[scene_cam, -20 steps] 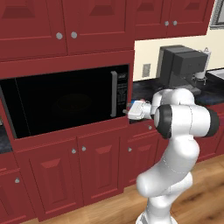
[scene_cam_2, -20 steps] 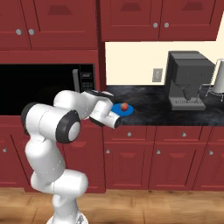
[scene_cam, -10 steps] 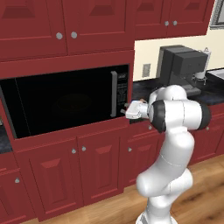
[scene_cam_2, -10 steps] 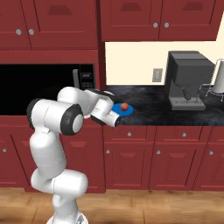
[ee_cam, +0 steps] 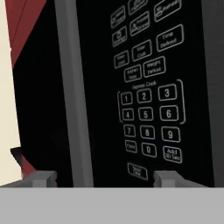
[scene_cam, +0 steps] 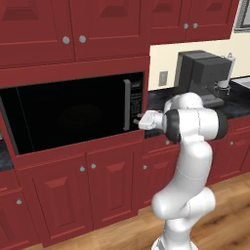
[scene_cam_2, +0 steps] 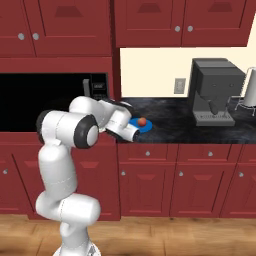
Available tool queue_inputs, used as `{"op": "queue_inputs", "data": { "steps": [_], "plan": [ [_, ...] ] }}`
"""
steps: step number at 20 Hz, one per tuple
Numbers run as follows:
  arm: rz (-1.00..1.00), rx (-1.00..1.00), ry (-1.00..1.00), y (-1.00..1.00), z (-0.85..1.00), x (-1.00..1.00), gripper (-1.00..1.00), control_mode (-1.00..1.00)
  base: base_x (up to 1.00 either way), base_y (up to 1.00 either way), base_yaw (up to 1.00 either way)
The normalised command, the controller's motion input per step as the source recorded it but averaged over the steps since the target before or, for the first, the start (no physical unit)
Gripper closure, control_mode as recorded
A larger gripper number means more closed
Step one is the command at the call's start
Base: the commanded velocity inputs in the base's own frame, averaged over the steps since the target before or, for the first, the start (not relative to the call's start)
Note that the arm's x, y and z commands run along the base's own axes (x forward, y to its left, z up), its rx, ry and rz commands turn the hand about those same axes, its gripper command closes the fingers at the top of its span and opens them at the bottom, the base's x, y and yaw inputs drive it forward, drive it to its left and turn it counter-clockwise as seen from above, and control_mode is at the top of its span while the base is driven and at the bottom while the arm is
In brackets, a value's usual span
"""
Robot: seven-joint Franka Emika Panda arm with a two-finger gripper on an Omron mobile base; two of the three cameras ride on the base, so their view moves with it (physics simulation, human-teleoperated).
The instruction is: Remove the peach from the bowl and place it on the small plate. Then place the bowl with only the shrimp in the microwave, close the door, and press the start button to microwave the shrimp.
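The door (scene_cam: 68, 114) is shut, its dark glass stretching away to the left of the tool (scene_cam: 138, 120) in the left base view, and the grey bar handle (scene_cam: 127, 105) stands upright just left of the tool's tip. In the hand view that handle (ee_cam: 72, 92) runs as a tall grey bar just right of the left fingertip (ee_cam: 41, 179), which puts it between the two tips. The tool (ee_cam: 99, 180) itself is spread wide with nothing in its hold, both tips close up to the front of the microwave (scene_cam: 73, 114). Ahead of the right fingertip, the control panel (ee_cam: 146, 83) shows its rows of outlined buttons and a number pad; the lowest button sits just above and to the left of that tip.

In the right base view, beyond the tool's white body, the small plate (scene_cam_2: 145, 127) lies flat on the dark table (scene_cam_2: 170, 122), with the peach (scene_cam_2: 142, 121) resting on it. Farther right, well apart from the tool, a grey coffee machine (scene_cam_2: 212, 92) stands on the same table. Red cabinets (scene_cam: 73, 27) hang above the microwave and fill the space under it.
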Motion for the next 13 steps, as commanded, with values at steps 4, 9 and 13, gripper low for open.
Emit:
{"op": "queue_inputs", "data": {
  "steps": [4,9,13],
  "plan": [
    [0.0,-0.02,0.02,0.1,-0.22,0.26,-1.0,-1.0,0.0,0.0,0.0],
    [0.0,-0.03,0.01,0.24,-0.25,0.33,-1.0,-1.0,0.0,0.0,0.0],
    [0.0,-0.02,0.0,0.41,-0.2,0.34,-1.0,-1.0,0.0,0.0,0.0]
  ]
}}
